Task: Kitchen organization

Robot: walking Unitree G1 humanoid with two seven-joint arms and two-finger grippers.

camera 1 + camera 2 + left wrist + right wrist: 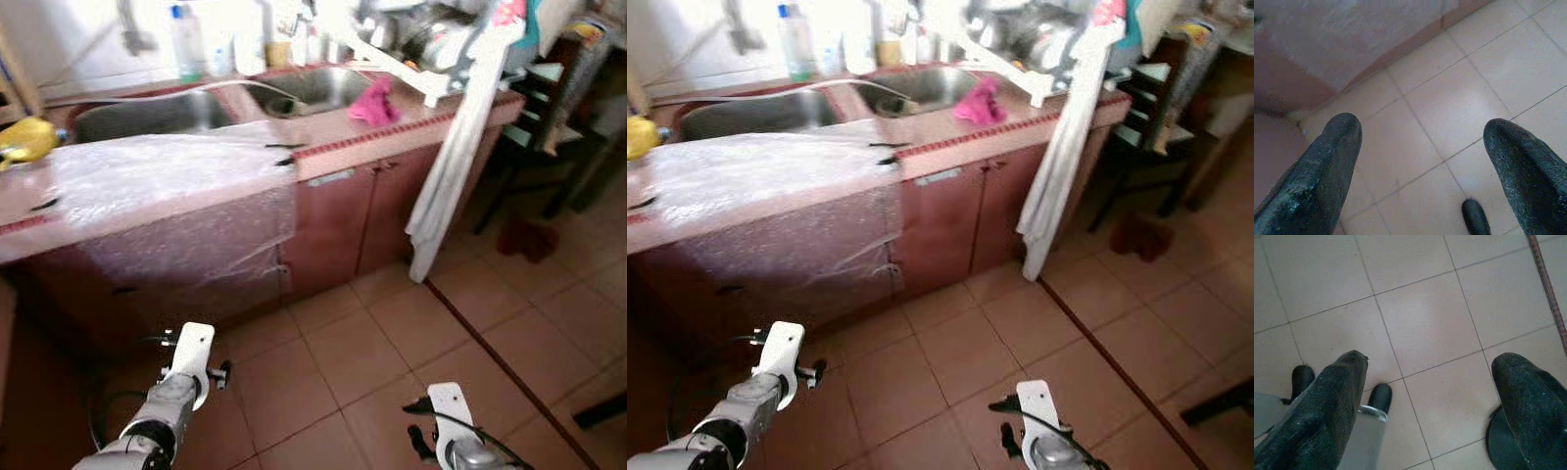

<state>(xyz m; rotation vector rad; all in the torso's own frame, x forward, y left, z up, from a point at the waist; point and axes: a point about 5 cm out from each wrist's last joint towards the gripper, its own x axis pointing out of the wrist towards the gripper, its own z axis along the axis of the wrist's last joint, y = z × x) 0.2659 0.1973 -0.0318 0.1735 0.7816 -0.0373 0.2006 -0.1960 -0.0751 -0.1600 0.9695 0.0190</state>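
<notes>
My left pincer (1420, 161) and right pincer (1430, 396) hang open and empty over the floor tiles (392, 343), the counter (323, 147) at 12 o'clock carrying a pink cloth (377, 102).

Reddish-brown counter (392, 132), pink cloth (377, 101), tan floor tiles (392, 352), yellow object (24, 140)

Counter (392, 132) w/ plastic sheet (167, 171), pink cloth (377, 103).

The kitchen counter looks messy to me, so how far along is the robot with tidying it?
Nothing looks done yet. The pink cloth lies by the sink, a yellow thing sits at the counter's end, and bottles crowd the back. Nothing is in hand: the left gripper and right gripper hang open over the floor tiles. All the sorting remains.
</notes>
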